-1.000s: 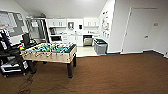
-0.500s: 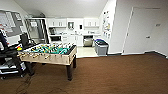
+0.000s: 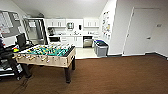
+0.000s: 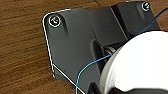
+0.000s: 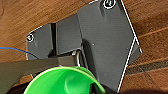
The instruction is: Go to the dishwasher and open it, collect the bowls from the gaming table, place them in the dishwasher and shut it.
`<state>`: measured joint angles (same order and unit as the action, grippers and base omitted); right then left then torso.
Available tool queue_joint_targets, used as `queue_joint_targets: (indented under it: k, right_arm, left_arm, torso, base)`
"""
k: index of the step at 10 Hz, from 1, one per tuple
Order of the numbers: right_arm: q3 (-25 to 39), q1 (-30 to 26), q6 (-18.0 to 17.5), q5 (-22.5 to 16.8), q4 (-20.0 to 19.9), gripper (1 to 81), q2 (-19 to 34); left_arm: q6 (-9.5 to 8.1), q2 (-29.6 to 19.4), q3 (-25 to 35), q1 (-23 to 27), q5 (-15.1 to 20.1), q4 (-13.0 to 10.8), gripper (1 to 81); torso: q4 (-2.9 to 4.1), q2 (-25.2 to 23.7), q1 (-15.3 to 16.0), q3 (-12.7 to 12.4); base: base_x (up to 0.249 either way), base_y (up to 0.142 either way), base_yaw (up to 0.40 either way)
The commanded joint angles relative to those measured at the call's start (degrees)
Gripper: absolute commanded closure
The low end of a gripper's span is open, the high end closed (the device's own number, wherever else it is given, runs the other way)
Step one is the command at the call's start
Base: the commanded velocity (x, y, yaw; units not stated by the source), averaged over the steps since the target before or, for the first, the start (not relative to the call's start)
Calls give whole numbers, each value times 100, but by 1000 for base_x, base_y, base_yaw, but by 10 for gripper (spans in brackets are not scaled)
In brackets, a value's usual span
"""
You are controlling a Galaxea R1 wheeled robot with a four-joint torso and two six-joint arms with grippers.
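You had a white bowl (image 4: pixel 140 65) at the left wrist and a green bowl (image 5: pixel 63 81) at the right; finger state unreadable. The dishwasher (image 3: pixel 88 41) stood under the kitchen counter's far end, apparently open; loading and closing remained.

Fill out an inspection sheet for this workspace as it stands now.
Surface: brown wood-look floor.
Job's things: dishwasher under the far kitchenette counter, seemingly open; white bowl at the left wrist; green bowl at the right wrist.
Clutter: grey bin by the kitchenette corner.
Grippers: fingers hard to make out.
Cables: thin blue cable across the left wrist plate.
Surroundings: foosball table, white door, desk with monitor.
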<state>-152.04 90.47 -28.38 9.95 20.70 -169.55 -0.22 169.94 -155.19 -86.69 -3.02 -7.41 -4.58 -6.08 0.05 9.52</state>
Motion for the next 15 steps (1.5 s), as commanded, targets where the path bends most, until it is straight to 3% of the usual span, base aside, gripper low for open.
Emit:
queue_joint_targets:
  k: [1,15]
  right_arm:
    - [0,-235,8,-239,57,811,68]
    - [-79,-243,8,-239,66,811,41]
  left_arm:
    - [4,-21,6,253,276,-23,811]
    - [4,41,6,235,276,-32,811]
  torso:
    - [0,0,0,0]
    - [0,2,2,0]
  base:
    - [163,0,0]
    - [170,0,0]
